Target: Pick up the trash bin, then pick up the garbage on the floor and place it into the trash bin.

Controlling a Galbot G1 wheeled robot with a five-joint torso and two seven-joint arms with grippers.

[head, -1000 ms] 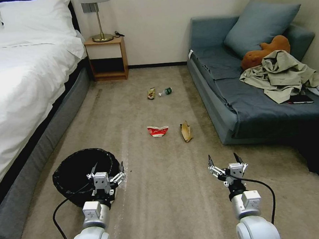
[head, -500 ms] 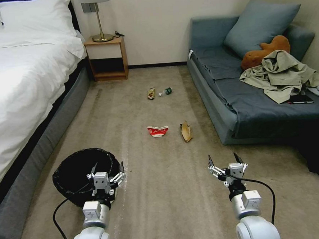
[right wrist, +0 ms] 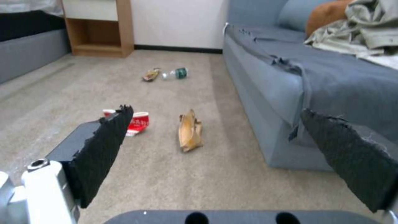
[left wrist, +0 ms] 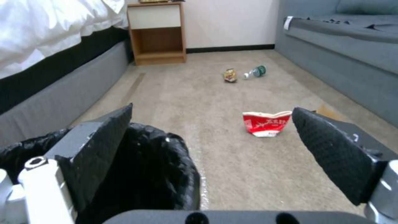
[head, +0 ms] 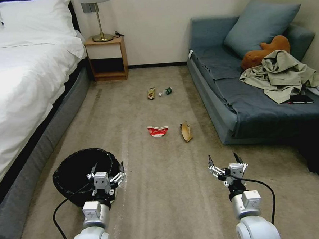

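The trash bin (head: 76, 171), lined with a black bag, stands on the carpet at the lower left beside the bed. My left gripper (head: 107, 168) hangs open over its right rim; the wrist view shows the bag's rim (left wrist: 166, 155) right under it. My right gripper (head: 224, 159) is open above bare carpet. The garbage lies ahead: a red-and-white carton (head: 157, 131) (left wrist: 265, 123) (right wrist: 136, 122), a tan paper scrap (head: 186, 131) (right wrist: 190, 130), and farther off a gold-brown wrapper (head: 151, 93) (left wrist: 229, 75) (right wrist: 150, 74) beside a small green-labelled bottle (head: 166, 91) (left wrist: 256, 72) (right wrist: 177, 73).
A white bed (head: 24, 81) runs along the left and a blue sofa (head: 238, 104) along the right, with a beige garment (head: 283, 74) and plush toy (head: 263, 52) on it. A wooden nightstand (head: 107, 57) with a lamp stands at the far wall. Carpet lies between them.
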